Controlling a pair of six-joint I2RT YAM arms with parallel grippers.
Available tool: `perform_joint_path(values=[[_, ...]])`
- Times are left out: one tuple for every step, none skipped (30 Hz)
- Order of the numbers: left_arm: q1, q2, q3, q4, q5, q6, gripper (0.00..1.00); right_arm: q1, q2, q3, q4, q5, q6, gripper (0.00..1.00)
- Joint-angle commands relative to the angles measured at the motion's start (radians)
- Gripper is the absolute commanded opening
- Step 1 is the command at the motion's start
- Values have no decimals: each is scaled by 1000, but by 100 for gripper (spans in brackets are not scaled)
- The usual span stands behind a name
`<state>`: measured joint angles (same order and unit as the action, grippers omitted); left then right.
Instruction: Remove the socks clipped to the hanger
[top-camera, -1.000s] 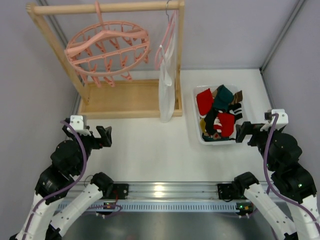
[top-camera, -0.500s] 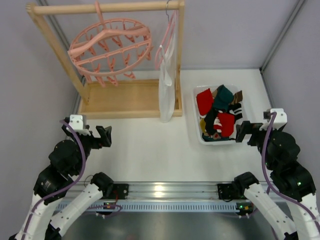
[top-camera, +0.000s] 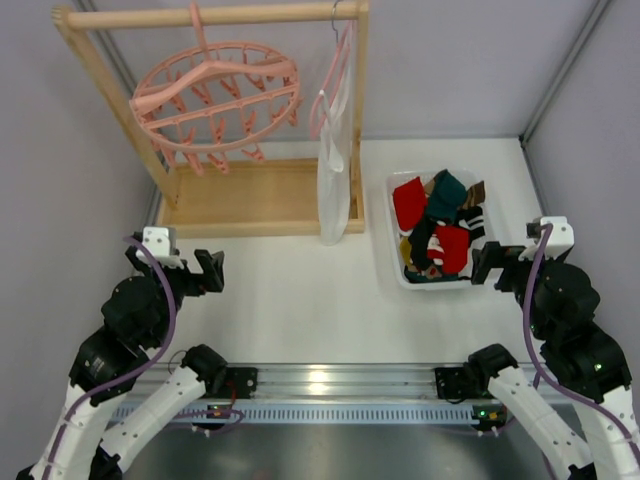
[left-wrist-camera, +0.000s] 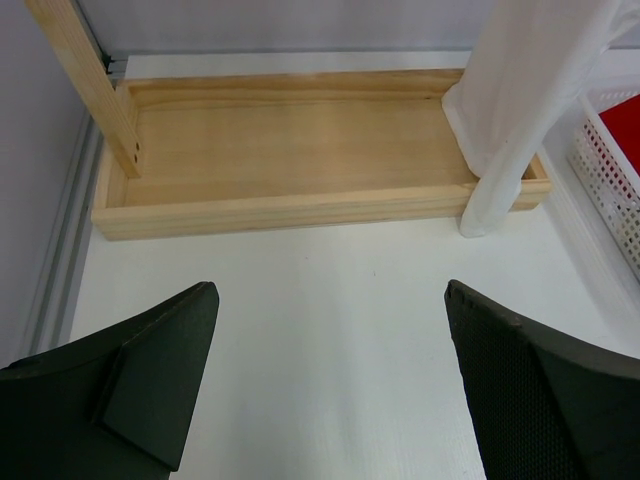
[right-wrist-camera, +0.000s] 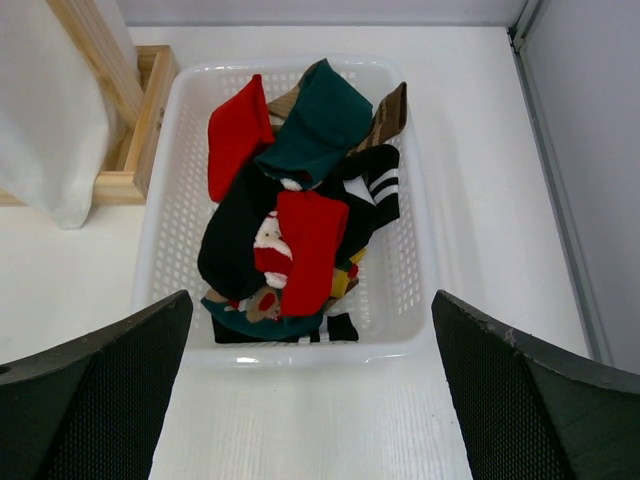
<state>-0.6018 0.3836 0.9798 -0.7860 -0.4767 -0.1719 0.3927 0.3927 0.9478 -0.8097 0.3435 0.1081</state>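
Observation:
The round salmon-pink hanger (top-camera: 215, 105) hangs tilted from the wooden rail at the back left, with no socks on its pegs. Several socks (top-camera: 437, 225), red, black, teal and brown, lie piled in a white basket (top-camera: 392, 255) at the right; they also show in the right wrist view (right-wrist-camera: 300, 215). My left gripper (top-camera: 210, 270) is open and empty over the bare table near the frame's base, as in the left wrist view (left-wrist-camera: 330, 380). My right gripper (top-camera: 487, 262) is open and empty just in front of the basket (right-wrist-camera: 300, 345).
The wooden rail frame (top-camera: 255, 210) with its tray base (left-wrist-camera: 300, 150) stands at the back left. A slim pink hanger with long white cloth (top-camera: 333, 160) hangs at the frame's right end; the cloth's foot (left-wrist-camera: 510, 120) touches the tray corner. Grey walls close both sides.
The round hanger swings slightly on the rail. Both grippers stay about where they were, open.

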Motion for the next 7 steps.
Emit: perform_joint_path(values=[[2,6,25,8,-16,12,98,5,8,0,10,22,1,99],[4,9,23,8,-16,14,98,6,6,0,12,22,2,99],[4,8,25,8,-16,12,98,6,6,0,9,20,1,99],[2,8,23,8,-16,12,98,5,5,0,10,22,1,99],[2,11,22,8,-17,12,98,6,3,-1,9,28,1,100],[4,9,23,8,-19,12,98,6,5,-1,9,32,1,100],[4,9,22,8,-19,9,98,5,5,-3,10,31,1,100]])
